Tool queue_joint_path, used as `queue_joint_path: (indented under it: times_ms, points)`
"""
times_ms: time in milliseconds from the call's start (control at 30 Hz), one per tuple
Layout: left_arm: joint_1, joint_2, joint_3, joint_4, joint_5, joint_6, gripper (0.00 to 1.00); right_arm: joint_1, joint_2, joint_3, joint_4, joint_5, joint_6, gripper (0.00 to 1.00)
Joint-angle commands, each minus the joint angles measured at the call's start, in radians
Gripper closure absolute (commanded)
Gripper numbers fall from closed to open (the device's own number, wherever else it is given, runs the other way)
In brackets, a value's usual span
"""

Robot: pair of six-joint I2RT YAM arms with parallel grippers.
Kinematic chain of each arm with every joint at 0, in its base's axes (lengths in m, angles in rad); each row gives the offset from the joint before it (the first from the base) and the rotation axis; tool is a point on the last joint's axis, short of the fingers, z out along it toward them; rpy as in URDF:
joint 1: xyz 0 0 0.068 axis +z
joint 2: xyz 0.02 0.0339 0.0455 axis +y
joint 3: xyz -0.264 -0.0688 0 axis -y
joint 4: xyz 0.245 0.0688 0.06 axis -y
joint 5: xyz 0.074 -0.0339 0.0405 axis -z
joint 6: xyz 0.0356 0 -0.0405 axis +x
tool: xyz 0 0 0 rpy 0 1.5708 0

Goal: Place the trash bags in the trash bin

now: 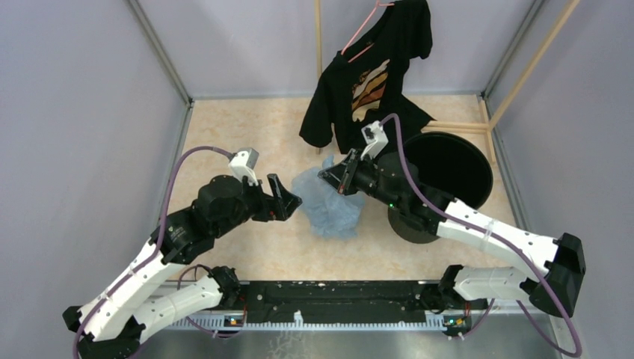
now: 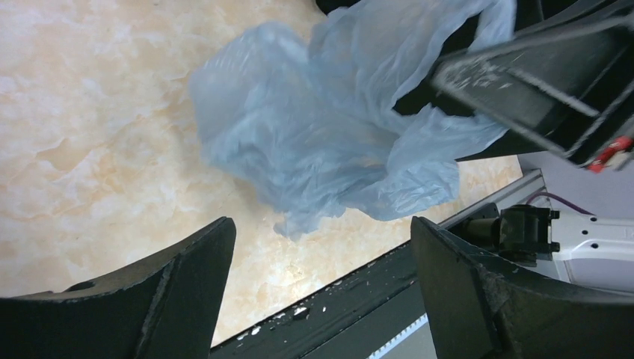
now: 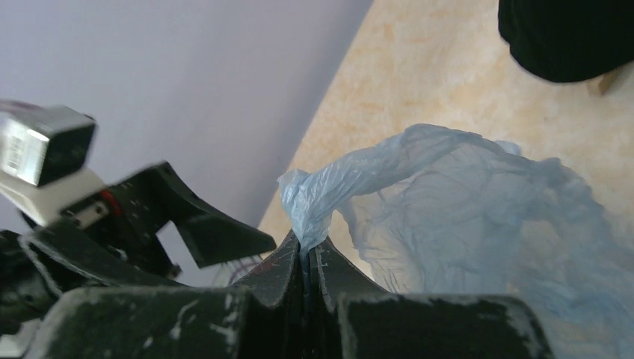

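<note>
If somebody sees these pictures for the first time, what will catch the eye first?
First the crumpled pale blue trash bag in the middle of the table, a twisted corner pinched in the shut right gripper, with the left gripper open just beside it. Then the black trash bin at the right and, hanging at the back, the black T-shirt with an orange print.

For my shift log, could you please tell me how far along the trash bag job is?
Done: the right gripper is shut on the pale blue trash bag. In hand: the bag is held outside the black trash bin, left gripper open nearby. Left: getting it into the bin.
</note>
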Motion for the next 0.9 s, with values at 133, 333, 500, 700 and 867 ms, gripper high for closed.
queue_joint_path:
  times_ms: [133, 333, 500, 700, 867]
  points:
    - [0.000, -0.002, -0.097, 0.376, 0.276, 0.055, 0.01, -0.014, -0.023, 0.034, 0.166, -0.179, -0.045, 1.00]
    - [0.000, -0.008, -0.053, 0.397, 0.172, -0.020, 0.15, -0.014, 0.018, -0.044, 0.221, -0.384, -0.256, 1.00]
    - [0.000, -0.100, -0.191, 0.354, 0.021, -0.164, 0.11, -0.014, 0.077, -0.124, 0.210, -0.368, -0.330, 1.00]
    - [0.000, -0.089, -0.234, 0.287, -0.071, -0.226, 0.05, -0.013, 0.126, -0.187, 0.286, -0.483, -0.309, 1.00]
    - [-0.001, 0.014, -0.213, 0.308, -0.079, -0.272, 0.12, -0.008, 0.131, -0.225, 0.363, -0.530, -0.303, 1.00]
